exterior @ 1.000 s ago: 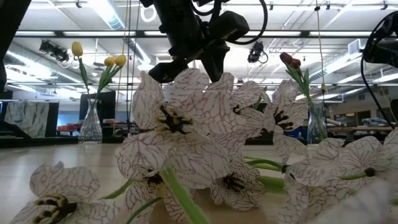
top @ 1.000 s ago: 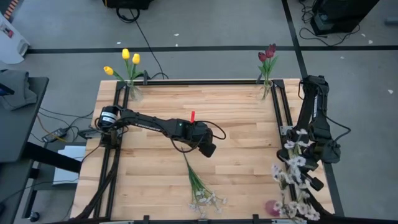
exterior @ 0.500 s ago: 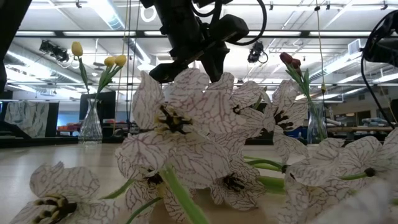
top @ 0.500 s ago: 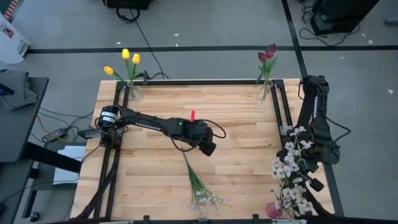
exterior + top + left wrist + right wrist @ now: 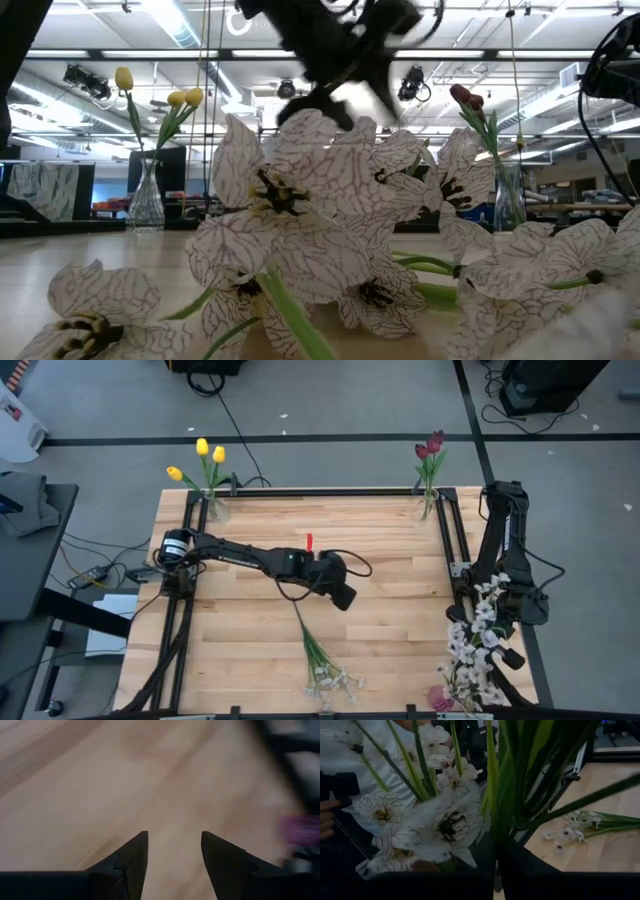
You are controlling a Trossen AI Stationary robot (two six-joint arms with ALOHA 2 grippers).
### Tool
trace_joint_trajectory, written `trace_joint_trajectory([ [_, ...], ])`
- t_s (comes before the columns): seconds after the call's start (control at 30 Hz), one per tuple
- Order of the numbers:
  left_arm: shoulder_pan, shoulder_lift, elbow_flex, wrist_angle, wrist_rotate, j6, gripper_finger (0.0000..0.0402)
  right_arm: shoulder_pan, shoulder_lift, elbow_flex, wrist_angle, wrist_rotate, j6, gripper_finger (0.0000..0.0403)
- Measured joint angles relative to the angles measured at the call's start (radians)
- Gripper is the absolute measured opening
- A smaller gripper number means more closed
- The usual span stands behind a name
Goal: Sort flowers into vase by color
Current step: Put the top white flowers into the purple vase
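Right gripper (image 5: 487,622), whitish spray (image 5: 470,650) shifted.

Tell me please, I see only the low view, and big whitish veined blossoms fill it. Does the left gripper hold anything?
Observer: No. The left wrist view shows the left gripper open above the bare light wooden table, with nothing between its fingers.
Operator: And where is the right gripper?
Observer: At the table's right edge. The right gripper is shut on the green stems of a spray of whitish blossoms.
Operator: Does another spray lie on the table?
Observer: Yes. From above, a second whitish spray with green stems lies flat near the middle of the front edge, close to the left gripper.
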Motion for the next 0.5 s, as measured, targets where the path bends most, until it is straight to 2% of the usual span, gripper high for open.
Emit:
trace_joint_trajectory([
  [0.17,-0.037,0.0,0.0,0.385,0.1,0.23,0.0187,0.007,0.0,0.0,-0.001,0.015,0.002,0.0021],
  [0.27,-0.075,0.004,0.002,0.548,0.118,0.301,0.0187,0.006,0.0,0.0,-0.001,0.019,0.0,0.0021],
  [0.43,-0.17,0.058,0.001,0.548,0.154,0.23,0.0187,0.006,0.0,0.0,0.0,0.037,0.002,0.0021],
  [0.5,-0.207,0.109,-0.001,0.607,0.158,0.177,0.0187,0.006,0.0,0.0,0.004,0.04,0.002,0.0021],
])
